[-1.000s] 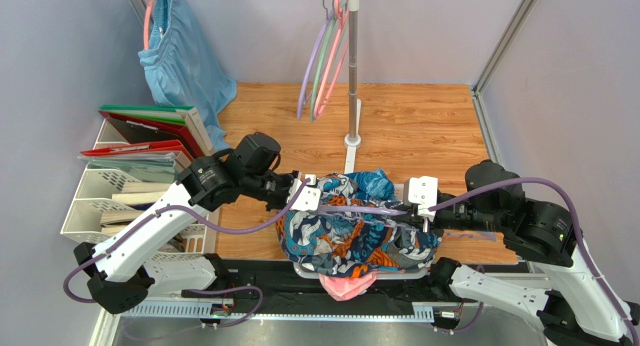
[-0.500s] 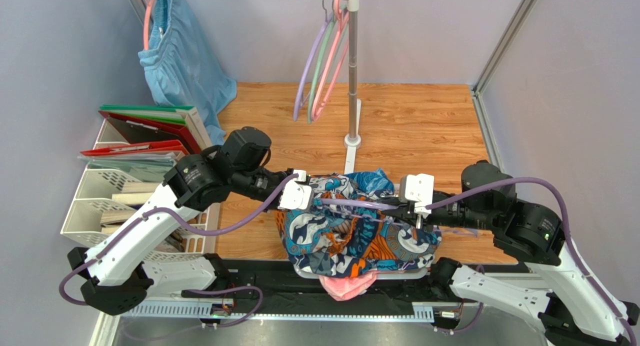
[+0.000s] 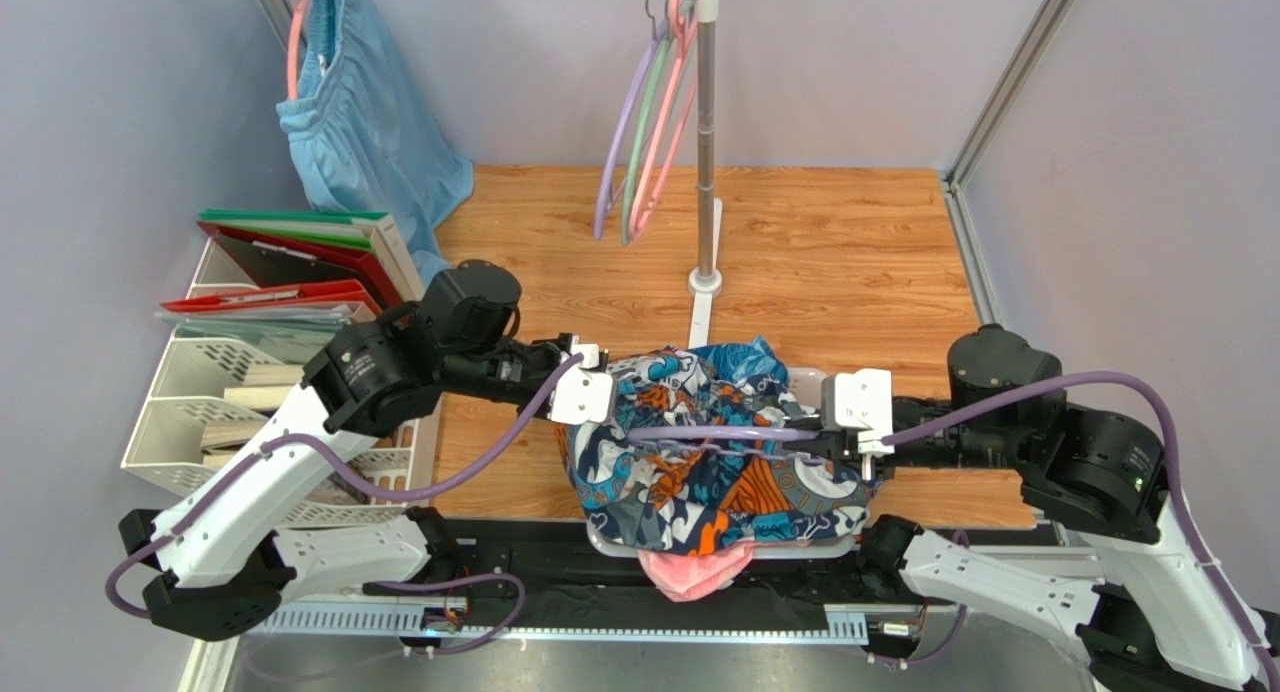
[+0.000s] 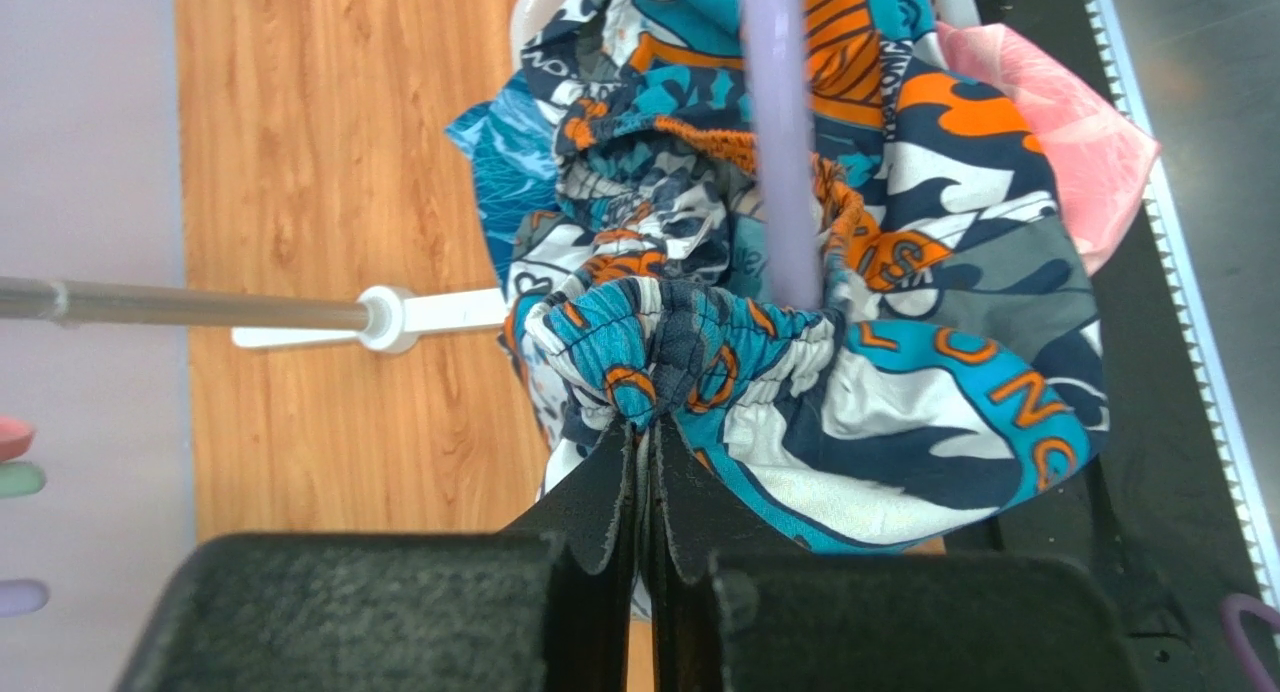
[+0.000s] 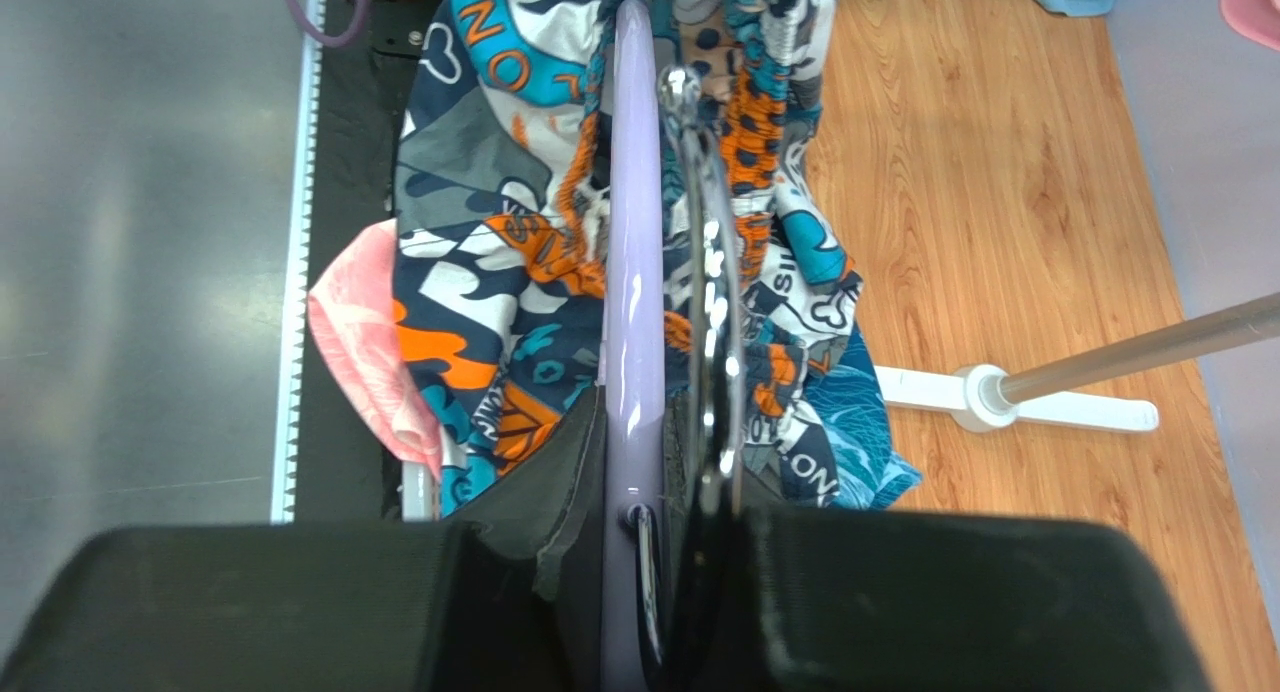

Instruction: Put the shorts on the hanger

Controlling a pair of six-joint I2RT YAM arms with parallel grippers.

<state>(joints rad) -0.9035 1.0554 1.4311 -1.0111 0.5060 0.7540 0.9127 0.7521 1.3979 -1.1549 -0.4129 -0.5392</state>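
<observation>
Only the tip of the thin lavender plastic hanger point(image 3: 736, 436) is at the waist opening of the large floppy shorts printed in orange, teal, navy and white point(image 3: 676, 490), which are heaped at the lower centre of the top view. The hanger's hook can be made out in the right wrist view. Its visible arm is laid left to right across the frame, with the right end clamped in the right gripper point(image 5: 657, 467), while the shorts' gathered waistband is pinched between the closed fingers of the left gripper point(image 4: 643, 452).

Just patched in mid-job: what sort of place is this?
Probably a walled lab test cell staged for laundry: plain grey panels, a garment rack with spare hangers and blue shorts, document trays at left.
</observation>
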